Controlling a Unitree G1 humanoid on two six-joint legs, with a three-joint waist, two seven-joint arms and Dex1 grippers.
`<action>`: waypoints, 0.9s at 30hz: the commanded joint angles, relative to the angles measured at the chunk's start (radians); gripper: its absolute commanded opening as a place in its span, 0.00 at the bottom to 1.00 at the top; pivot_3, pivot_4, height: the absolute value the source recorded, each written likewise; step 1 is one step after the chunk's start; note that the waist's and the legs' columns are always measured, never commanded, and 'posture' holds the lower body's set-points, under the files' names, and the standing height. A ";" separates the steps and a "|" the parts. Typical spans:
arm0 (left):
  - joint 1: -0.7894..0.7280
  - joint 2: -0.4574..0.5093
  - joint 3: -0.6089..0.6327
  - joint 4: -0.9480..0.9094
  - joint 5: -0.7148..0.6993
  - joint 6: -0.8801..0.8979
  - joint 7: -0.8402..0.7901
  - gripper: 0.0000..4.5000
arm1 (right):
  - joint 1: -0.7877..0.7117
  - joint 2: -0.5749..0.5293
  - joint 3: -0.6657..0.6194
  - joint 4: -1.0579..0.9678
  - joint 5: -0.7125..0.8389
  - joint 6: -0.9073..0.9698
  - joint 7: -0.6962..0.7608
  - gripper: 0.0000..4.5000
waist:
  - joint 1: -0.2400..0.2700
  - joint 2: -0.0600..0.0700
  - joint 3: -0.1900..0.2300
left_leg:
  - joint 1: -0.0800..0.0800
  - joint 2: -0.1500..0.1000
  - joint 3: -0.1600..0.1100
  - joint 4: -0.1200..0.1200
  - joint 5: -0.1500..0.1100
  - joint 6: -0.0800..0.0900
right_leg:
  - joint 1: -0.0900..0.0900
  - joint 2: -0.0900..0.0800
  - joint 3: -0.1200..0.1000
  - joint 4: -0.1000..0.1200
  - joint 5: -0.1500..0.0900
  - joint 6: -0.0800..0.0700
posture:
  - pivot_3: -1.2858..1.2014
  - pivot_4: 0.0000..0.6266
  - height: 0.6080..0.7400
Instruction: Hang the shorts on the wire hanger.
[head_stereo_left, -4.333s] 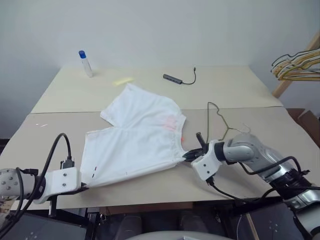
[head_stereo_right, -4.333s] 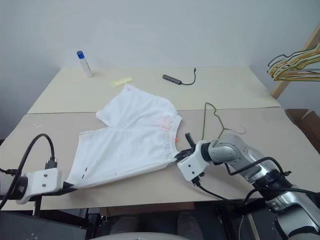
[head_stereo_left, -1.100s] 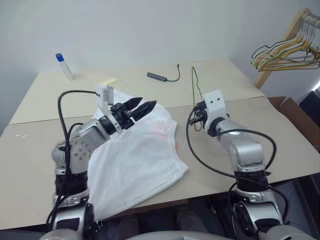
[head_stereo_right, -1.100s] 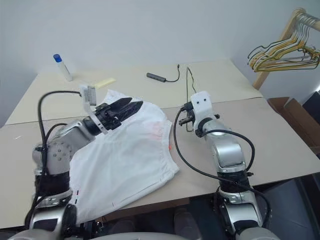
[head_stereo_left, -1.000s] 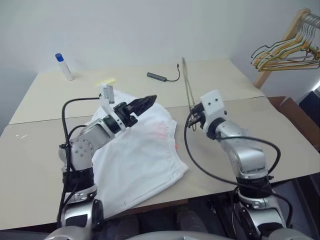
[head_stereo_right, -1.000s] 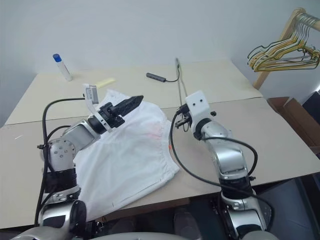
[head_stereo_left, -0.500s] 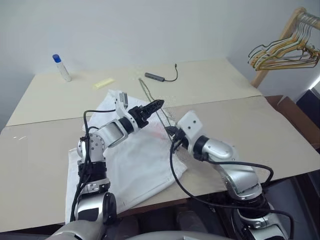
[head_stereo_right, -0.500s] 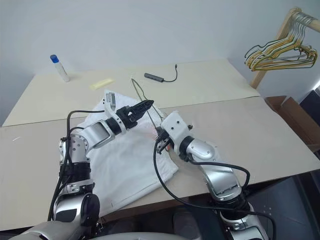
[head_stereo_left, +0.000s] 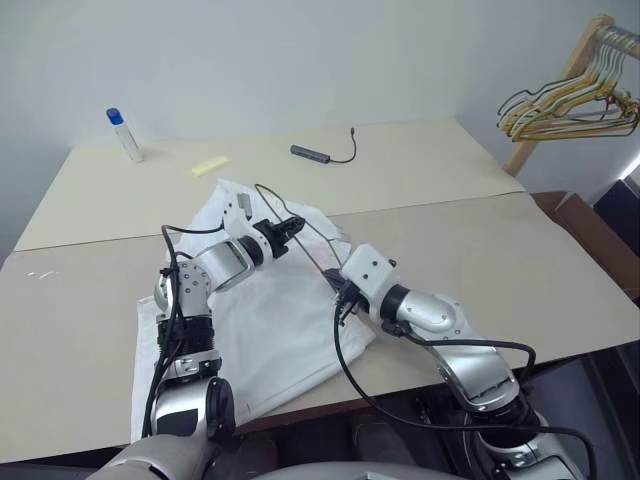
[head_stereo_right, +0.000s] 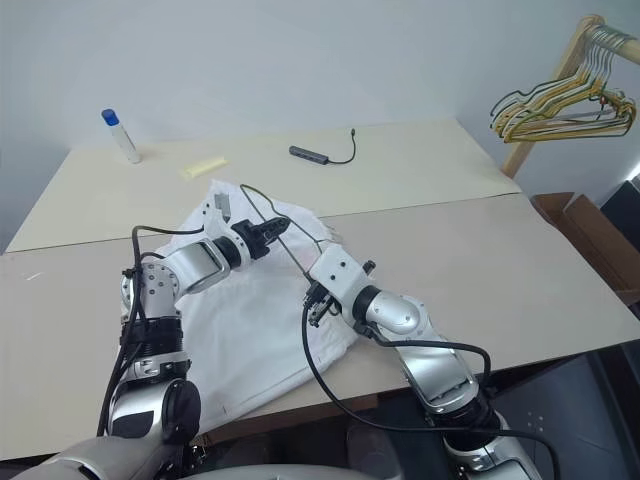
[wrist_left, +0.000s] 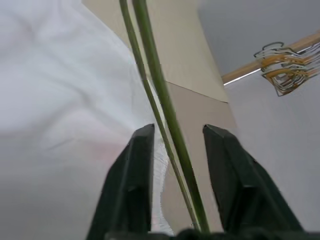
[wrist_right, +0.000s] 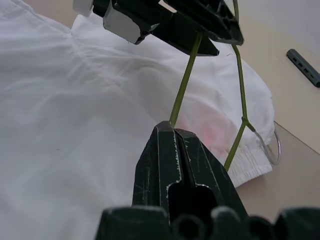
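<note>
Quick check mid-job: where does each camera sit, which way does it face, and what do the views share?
Head eyes: high, facing forward and down on the table; both arms show.
Left wrist: along the left gripper, its fingers either side of the wire hanger.
Right wrist: along the right gripper, shut on that hanger.
Shared: hanger, shorts.
</note>
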 joint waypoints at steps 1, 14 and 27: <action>-0.034 0.018 -0.002 -0.054 -0.009 0.002 -0.033 0.06 | -0.011 -0.023 0.026 0.004 -0.070 -0.094 -0.012 0.00 | 0.000 0.000 0.000 | 0.000 0.000 0.000 0.000 0.000 0.000 | 0.000 0.000 0.000 0.000 0.000 0.000 | 0.49 0.00 1.00; -0.041 0.167 -0.126 -0.218 0.119 -0.255 -0.463 0.00 | -0.056 0.009 -0.049 0.085 -0.203 -0.491 -0.142 0.24 | -0.001 -0.001 0.000 | 0.000 0.000 0.000 0.000 0.001 -0.002 | 0.000 0.000 0.000 -0.001 0.000 0.000 | 0.49 0.00 1.00; -0.096 0.388 -0.022 -0.202 -0.058 -0.315 -1.022 0.00 | -0.185 -0.203 -0.529 -0.039 0.901 0.197 0.280 0.99 | 0.000 0.001 0.004 | 0.000 0.001 -0.001 0.000 0.001 -0.002 | 0.001 0.000 -0.001 -0.001 0.001 -0.001 | 0.49 0.00 1.00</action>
